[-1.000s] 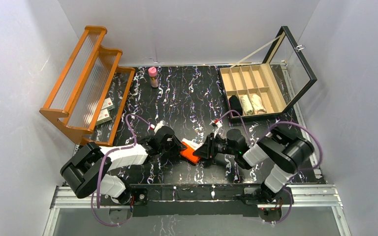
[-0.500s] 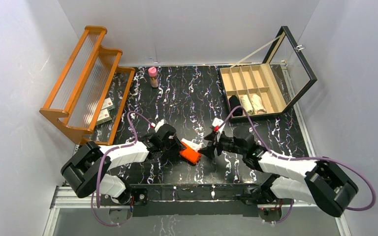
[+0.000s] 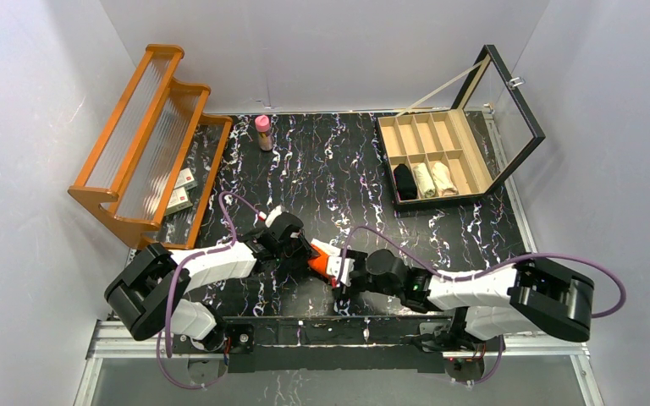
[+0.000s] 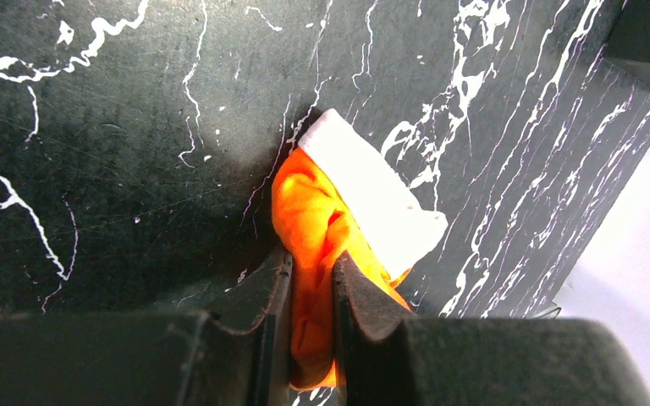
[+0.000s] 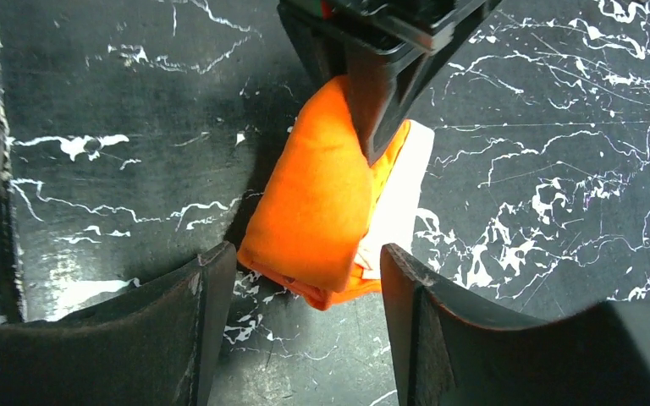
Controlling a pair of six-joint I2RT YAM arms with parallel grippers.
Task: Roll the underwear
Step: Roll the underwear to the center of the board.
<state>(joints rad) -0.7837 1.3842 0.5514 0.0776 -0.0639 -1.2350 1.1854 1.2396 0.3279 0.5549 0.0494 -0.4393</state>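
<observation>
The orange underwear [image 3: 320,261] is seen as a soft, matte bundle of bright orange cloth edged in white, folded thick and rounded at one side, lying on the table [image 3: 322,161] near its front edge between the two arms. It is clenched by the left gripper [image 4: 313,267], whose dark rubbery pads are pressed into a fold of the cloth. The right gripper [image 5: 305,258] is spread wide, one black finger on either side of the bundle; whether either finger touches the cloth cannot be told. From above, much of the bundle is covered by the two grippers, and its stripes cannot be made out. A wooden box [image 3: 461,139] with slim compartments and an open, black-framed glass lid is set at the far right; two pale cloth rolls [image 3: 433,178] and a black roll [image 3: 404,181] are tucked into its near end. At the far left a rack [image 3: 148,127] of orange-brown wood with ribbed clear panels is placed, small packets [image 3: 182,190] partly hidden beneath it. A pink-capped bottle [image 3: 263,133] is stood upright at the back. The table is glossy black with white marble veins, enclosed by plain white walls [image 3: 322,51] and bordered at the front by a metal rail [image 3: 550,331].
</observation>
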